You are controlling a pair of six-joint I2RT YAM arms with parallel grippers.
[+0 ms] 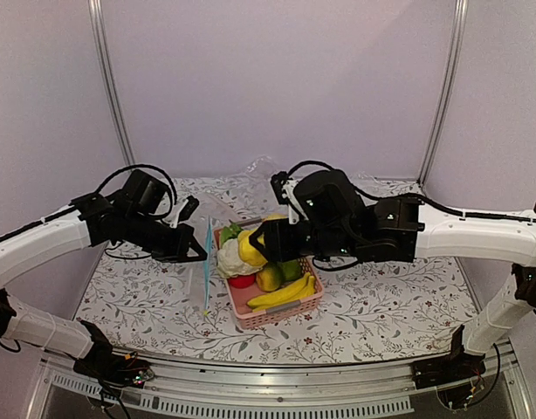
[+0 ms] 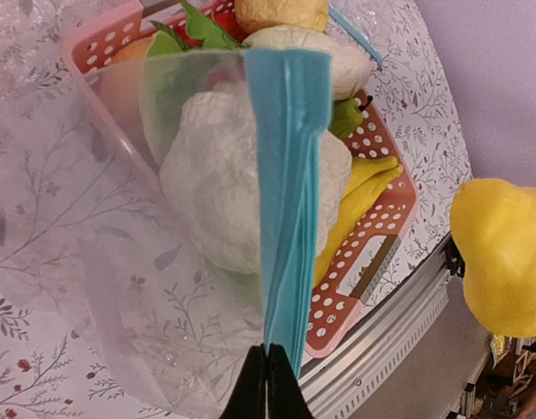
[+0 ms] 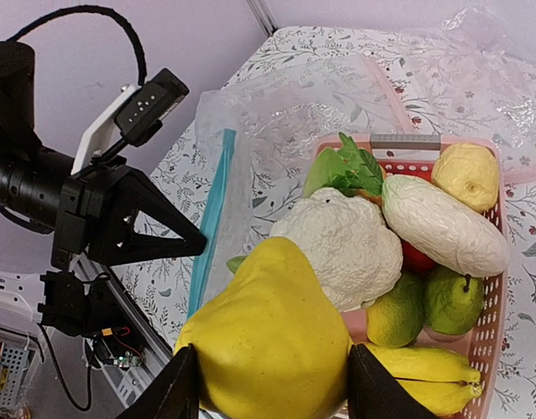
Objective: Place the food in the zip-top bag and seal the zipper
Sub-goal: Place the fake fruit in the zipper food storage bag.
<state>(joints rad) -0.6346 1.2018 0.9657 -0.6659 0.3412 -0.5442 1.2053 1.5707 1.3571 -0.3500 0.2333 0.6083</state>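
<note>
My left gripper (image 1: 201, 255) is shut on the light-blue zipper (image 2: 290, 201) of the zip-top bag (image 1: 201, 278) and holds the transparent bag hanging upright just left of the pink basket (image 1: 268, 321). My right gripper (image 3: 272, 384) is shut on a yellow lemon-like fruit (image 3: 272, 340), held above the basket's left side, close to the bag's zipper (image 3: 209, 227). The white oblong piece (image 3: 443, 225) and a round green fruit (image 3: 451, 297) lie in the basket. The held fruit also shows at the right of the left wrist view (image 2: 504, 257).
The basket also holds a white cauliflower (image 3: 347, 244), a banana bunch (image 3: 425, 375), a second yellow fruit (image 3: 467, 175), a yellow-green fruit (image 3: 395, 310) and green leaves (image 3: 342, 170). Crumpled clear plastic (image 3: 477, 52) lies behind the basket. The table's metal front edge (image 2: 399, 332) is near.
</note>
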